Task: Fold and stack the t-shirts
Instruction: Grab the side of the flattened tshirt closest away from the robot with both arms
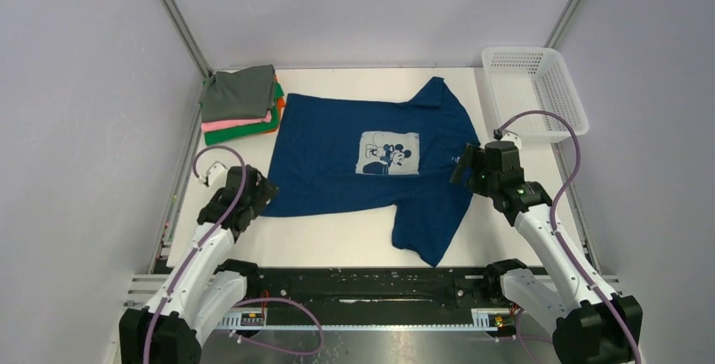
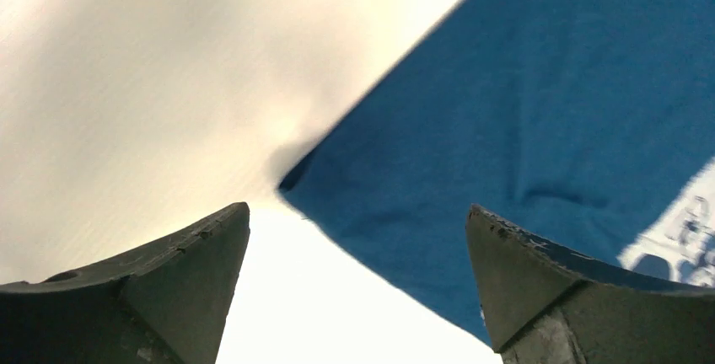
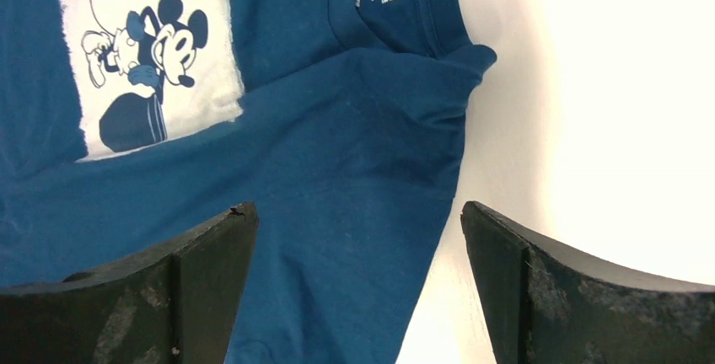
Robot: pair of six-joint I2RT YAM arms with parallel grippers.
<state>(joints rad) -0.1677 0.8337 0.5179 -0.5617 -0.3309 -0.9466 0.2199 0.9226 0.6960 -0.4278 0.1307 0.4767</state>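
Observation:
A dark blue t-shirt (image 1: pixel 337 157) lies spread flat on the white table, its white cartoon print (image 1: pixel 389 153) facing up. My left gripper (image 1: pixel 257 194) hovers open over the shirt's left hem corner (image 2: pixel 291 180), nothing between its fingers (image 2: pixel 202 246). My right gripper (image 1: pixel 464 166) is open above the shirt's right side, by the shoulder and the collar (image 3: pixel 396 10). In the right wrist view blue cloth (image 3: pixel 337 212) fills most of the gap, beside the print (image 3: pixel 147 52). Folded t-shirts are stacked at the back left: grey (image 1: pixel 239 93) on top, then pink (image 1: pixel 236 121), green (image 1: pixel 244 134) and orange (image 1: pixel 281 111).
A white mesh basket (image 1: pixel 533 90) stands at the back right corner. Bare table (image 1: pixel 337 242) runs along the front between the shirt and the arm bases. Grey walls and metal posts close in the table on three sides.

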